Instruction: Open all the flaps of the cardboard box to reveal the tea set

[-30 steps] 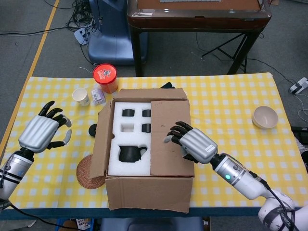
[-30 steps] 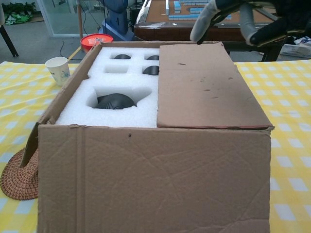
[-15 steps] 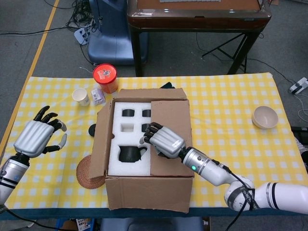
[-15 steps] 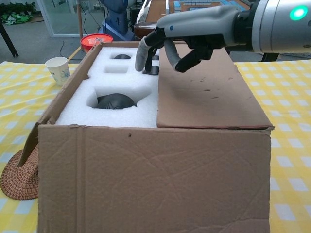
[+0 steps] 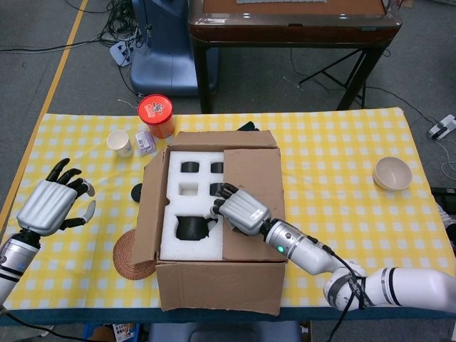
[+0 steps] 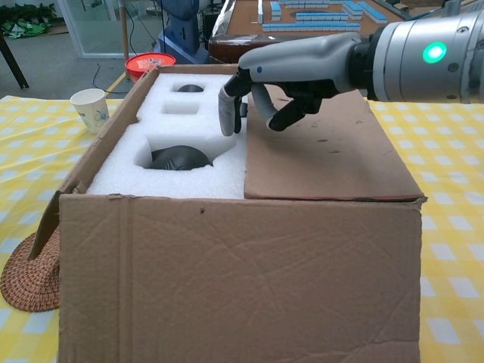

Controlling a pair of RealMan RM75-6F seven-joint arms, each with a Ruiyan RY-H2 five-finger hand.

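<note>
The cardboard box (image 5: 214, 285) (image 6: 234, 287) stands at the table's front middle. Its left flap (image 5: 151, 206) hangs outward. The right flap (image 5: 249, 178) (image 6: 325, 144) lies flat over the right half. White foam (image 5: 187, 239) (image 6: 189, 121) shows on the left, holding a black teapot (image 5: 192, 228) (image 6: 178, 157) and dark cups (image 5: 190, 167). My right hand (image 5: 241, 209) (image 6: 291, 72) hovers at the right flap's inner edge, fingers curled down over the foam, holding nothing. My left hand (image 5: 50, 205) floats open over the table far left, away from the box.
A woven coaster (image 5: 130, 256) (image 6: 26, 276) lies at the box's left front corner. A paper cup (image 5: 120, 142) (image 6: 89, 108), a red-lidded can (image 5: 156, 115) and a small packet (image 5: 146, 143) sit behind left. A cream bowl (image 5: 392, 172) rests far right.
My right hand went from the flap's right side leftward to its inner edge and dipped lower over the foam. My left hand drew back left and down.
</note>
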